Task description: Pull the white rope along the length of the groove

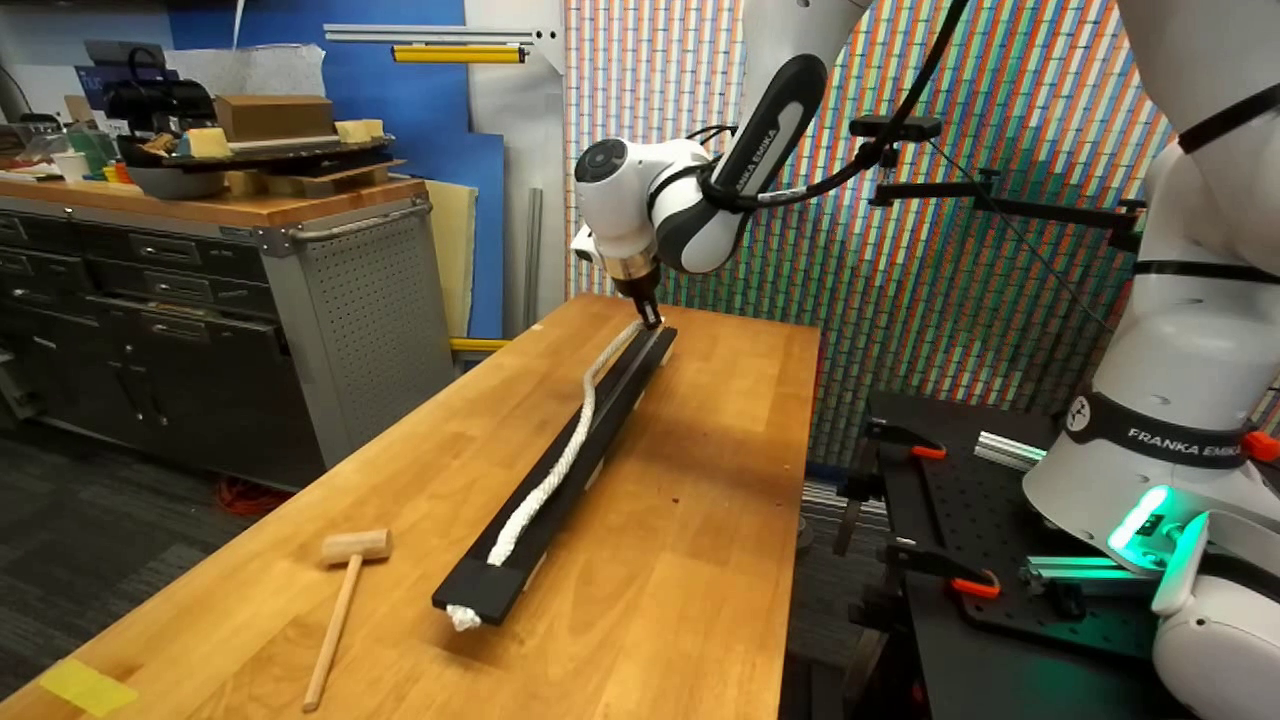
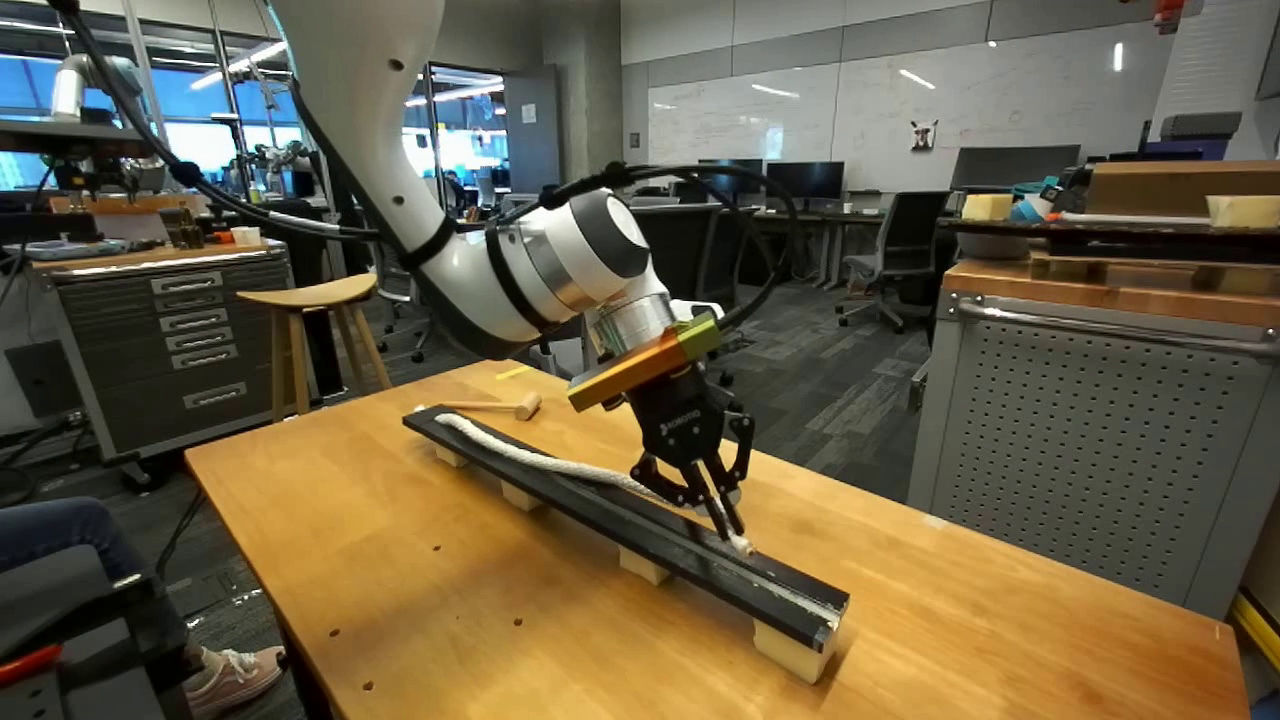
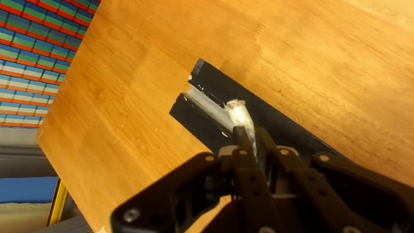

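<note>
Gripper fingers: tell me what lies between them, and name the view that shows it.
The white rope lies between the fingers, its end sticking out past their tips. The wrist view shows this.

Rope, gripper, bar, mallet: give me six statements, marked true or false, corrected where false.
The gripper is shut on the rope. True.
The rope lies straight. False: it bends in both exterior views.
The mallet lies on the table, apart from the bar. True.
The bar lies directly on the table. False: pale blocks hold it up.
The rope's end sticks out past the fingertips. True.
The groove is covered end to end by rope. False: in the wrist view it lies bare near the bar's end.
</note>
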You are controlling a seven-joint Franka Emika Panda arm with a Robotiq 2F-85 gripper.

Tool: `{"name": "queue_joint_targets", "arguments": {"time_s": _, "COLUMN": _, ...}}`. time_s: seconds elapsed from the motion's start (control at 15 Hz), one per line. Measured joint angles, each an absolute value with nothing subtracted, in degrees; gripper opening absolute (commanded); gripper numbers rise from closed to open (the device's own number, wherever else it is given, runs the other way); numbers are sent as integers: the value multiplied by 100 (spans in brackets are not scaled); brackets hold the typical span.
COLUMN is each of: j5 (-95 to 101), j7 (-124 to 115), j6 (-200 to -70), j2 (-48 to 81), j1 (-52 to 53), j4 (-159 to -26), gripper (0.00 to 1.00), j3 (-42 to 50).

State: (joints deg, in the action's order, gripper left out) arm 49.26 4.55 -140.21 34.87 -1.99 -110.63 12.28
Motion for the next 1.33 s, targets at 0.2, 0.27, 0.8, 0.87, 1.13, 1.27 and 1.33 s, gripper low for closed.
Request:
{"name": "queue_joint_targets", "arguments": {"time_s": 0.2, "j5": 5149, "j7": 583, "j6": -14022, "j2": 3517, "j1": -323, "j4": -11039, "gripper": 3, "j3": 1234}}
{"name": "queue_joint_targets", "arguments": {"time_s": 0.27, "j5": 5204, "j7": 614, "j6": -14030, "j2": 3517, "j1": -371, "j4": -11013, "gripper": 3, "j3": 1234}}
{"name": "queue_joint_targets", "arguments": {"time_s": 0.8, "j5": 5354, "j7": 744, "j6": -14129, "j2": 3533, "j1": -608, "j4": -10837, "gripper": 3, "j3": 1229}}
{"name": "queue_joint_targets", "arguments": {"time_s": 0.87, "j5": 5360, "j7": 753, "j6": -14142, "j2": 3556, "j1": -608, "j4": -10827, "gripper": 3, "j3": 1227}}
{"name": "queue_joint_targets", "arguments": {"time_s": 1.13, "j5": 5381, "j7": 781, "j6": -14230, "j2": 3732, "j1": -609, "j4": -10764, "gripper": 3, "j3": 1227}}
{"name": "queue_joint_targets", "arguments": {"time_s": 1.27, "j5": 5456, "j7": 804, "j6": -14356, "j2": 3826, "j1": -614, "j4": -10764, "gripper": 3, "j3": 1227}}
{"name": "queue_joint_targets", "arguments": {"time_s": 1.33, "j5": 5527, "j7": 804, "j6": -14409, "j2": 3873, "j1": -616, "j4": -10763, "gripper": 3, "j3": 1228}}
